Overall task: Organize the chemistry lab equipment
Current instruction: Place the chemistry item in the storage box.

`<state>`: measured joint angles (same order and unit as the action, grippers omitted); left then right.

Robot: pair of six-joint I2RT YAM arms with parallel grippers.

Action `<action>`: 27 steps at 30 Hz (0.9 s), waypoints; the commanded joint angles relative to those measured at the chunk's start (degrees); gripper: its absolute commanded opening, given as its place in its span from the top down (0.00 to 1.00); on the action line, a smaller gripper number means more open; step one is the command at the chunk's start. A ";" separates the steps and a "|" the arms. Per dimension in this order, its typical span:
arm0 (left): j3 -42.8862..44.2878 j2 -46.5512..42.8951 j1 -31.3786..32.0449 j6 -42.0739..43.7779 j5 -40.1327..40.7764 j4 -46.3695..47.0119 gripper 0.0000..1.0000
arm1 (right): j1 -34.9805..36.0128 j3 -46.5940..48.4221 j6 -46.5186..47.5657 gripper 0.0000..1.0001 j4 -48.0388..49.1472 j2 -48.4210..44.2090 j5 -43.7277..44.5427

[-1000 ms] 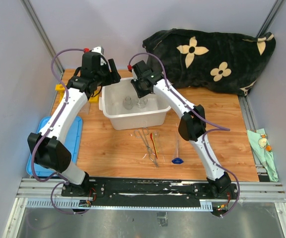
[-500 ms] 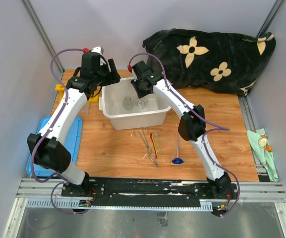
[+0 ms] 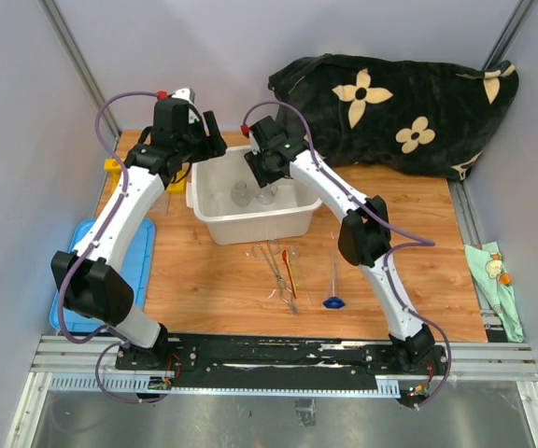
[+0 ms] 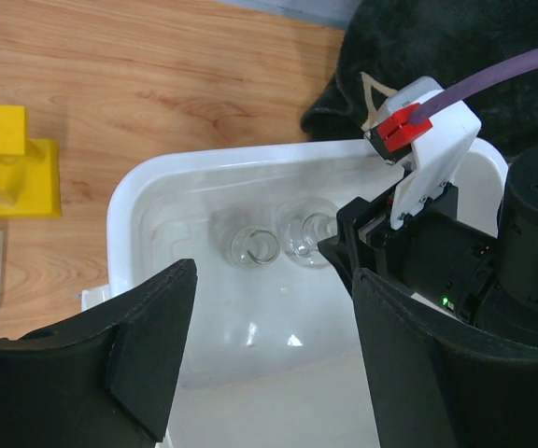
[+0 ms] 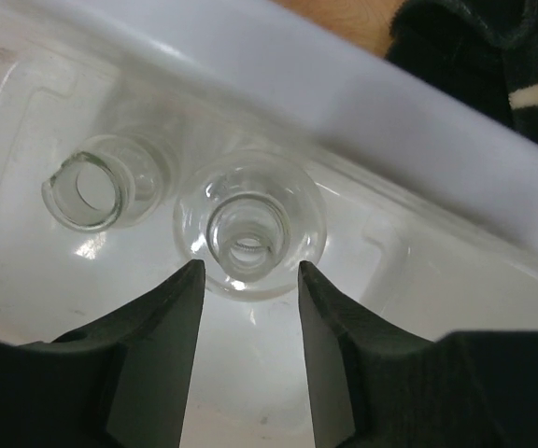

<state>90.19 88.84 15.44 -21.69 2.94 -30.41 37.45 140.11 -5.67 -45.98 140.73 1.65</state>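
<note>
A clear flask (image 5: 250, 233) stands upright in the white bin (image 5: 418, 140), next to a small glass beaker (image 5: 87, 191). My right gripper (image 5: 250, 273) hovers open just over the flask, its fingers apart from the glass. In the top view that gripper (image 3: 260, 174) is over the bin's back half. My left gripper (image 4: 274, 355) is open and empty above the bin's left rim, looking down at the beaker (image 4: 255, 247) and flask (image 4: 308, 241). Metal tweezers (image 3: 276, 271), a thin red-orange tool (image 3: 290, 269) and a blue-based glass piece (image 3: 333, 301) lie on the table in front of the bin.
The yellow tube rack (image 4: 7, 159) sits left of the bin, near the table's left edge (image 3: 112, 166). A blue lid (image 3: 143, 252) lies at the left. The black flower-patterned blanket (image 3: 400, 103) fills the back right. A green cloth (image 3: 493, 271) lies at the far right.
My right gripper has opened and let go of the flask, which now stands in the bin. The left arm has barely moved.
</note>
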 commanded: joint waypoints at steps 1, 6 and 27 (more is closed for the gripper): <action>-0.54 -1.17 -0.42 -0.17 -0.58 0.57 0.28 | 0.51 -4.23 1.78 0.54 3.03 -5.72 1.93; -0.63 -1.49 -0.41 -0.69 -1.09 0.72 0.28 | 0.59 -6.19 1.62 0.53 3.39 -8.75 2.59; 8.74 1.04 -0.33 -0.28 -5.05 1.98 0.31 | -10.28 -13.62 -3.35 0.60 -14.28 -40.78 6.39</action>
<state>94.76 89.54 15.44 -22.92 -1.63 -30.06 32.05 129.32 -5.45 -48.49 105.95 6.98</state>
